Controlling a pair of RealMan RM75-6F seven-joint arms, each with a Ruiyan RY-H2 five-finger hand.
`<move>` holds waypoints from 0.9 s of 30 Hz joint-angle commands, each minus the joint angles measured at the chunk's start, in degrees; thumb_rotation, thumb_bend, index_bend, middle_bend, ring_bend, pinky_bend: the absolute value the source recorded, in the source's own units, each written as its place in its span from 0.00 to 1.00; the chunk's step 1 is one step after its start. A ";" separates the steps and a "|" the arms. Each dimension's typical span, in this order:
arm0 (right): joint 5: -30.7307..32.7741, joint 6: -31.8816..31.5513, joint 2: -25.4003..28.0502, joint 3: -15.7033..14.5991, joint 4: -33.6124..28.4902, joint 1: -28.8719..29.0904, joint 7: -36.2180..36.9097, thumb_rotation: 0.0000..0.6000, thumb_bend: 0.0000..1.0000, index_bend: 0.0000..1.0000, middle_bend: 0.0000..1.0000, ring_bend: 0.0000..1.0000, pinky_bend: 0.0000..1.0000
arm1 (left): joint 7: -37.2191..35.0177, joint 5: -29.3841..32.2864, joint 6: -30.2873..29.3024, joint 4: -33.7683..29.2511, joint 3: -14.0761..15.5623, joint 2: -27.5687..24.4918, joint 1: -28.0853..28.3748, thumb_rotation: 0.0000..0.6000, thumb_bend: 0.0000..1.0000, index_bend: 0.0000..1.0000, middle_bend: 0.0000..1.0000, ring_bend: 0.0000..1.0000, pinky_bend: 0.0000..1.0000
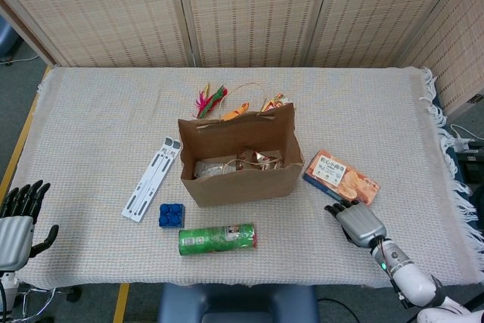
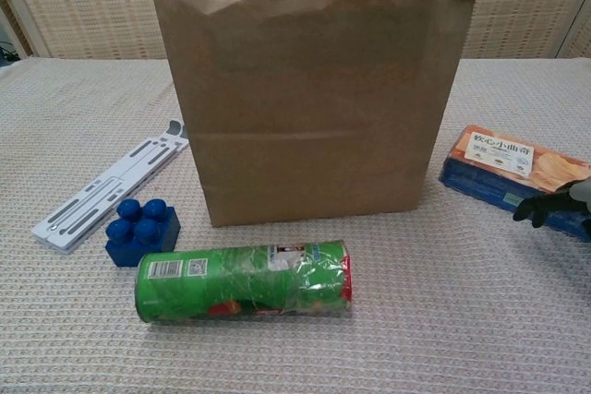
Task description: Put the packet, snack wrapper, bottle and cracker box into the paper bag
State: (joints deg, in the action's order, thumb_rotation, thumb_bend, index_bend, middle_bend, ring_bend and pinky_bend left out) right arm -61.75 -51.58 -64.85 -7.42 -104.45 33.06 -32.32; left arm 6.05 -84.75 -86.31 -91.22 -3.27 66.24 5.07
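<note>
The brown paper bag (image 1: 240, 179) stands upright mid-table, its mouth open. Inside it lie a silvery packet (image 1: 214, 166) and a shiny snack wrapper (image 1: 261, 158). A green bottle (image 1: 218, 238) lies on its side in front of the bag, also in the chest view (image 2: 245, 280). The orange and blue cracker box (image 1: 340, 177) lies flat right of the bag, turned slantwise. My right hand (image 1: 359, 221) is just in front of the box, fingers apart, holding nothing; its dark fingertips (image 2: 547, 208) are at the box's (image 2: 512, 168) near edge. My left hand (image 1: 19, 217) hangs off the table's left front edge, fingers spread.
A white folding stand (image 1: 152, 178) and a blue toy brick (image 1: 172, 215) lie left of the bag. Colourful feathered bits (image 1: 215, 100) sit behind it. A woven cloth (image 1: 98, 111) covers the table. Screens close off the back.
</note>
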 commanded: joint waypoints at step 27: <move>3.68 -14.29 0.17 6.01 -2.20 -6.88 1.39 1.00 0.03 0.00 0.00 0.00 0.03 | -0.21 -0.08 -0.03 0.05 0.04 0.00 -0.04 1.00 0.37 0.02 0.00 0.00 0.00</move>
State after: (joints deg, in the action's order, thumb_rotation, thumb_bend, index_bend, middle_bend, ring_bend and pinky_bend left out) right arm -64.98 -64.66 -62.92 -3.00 -106.71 26.86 -26.10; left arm 5.84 -84.83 -86.35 -91.17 -3.24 66.23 5.03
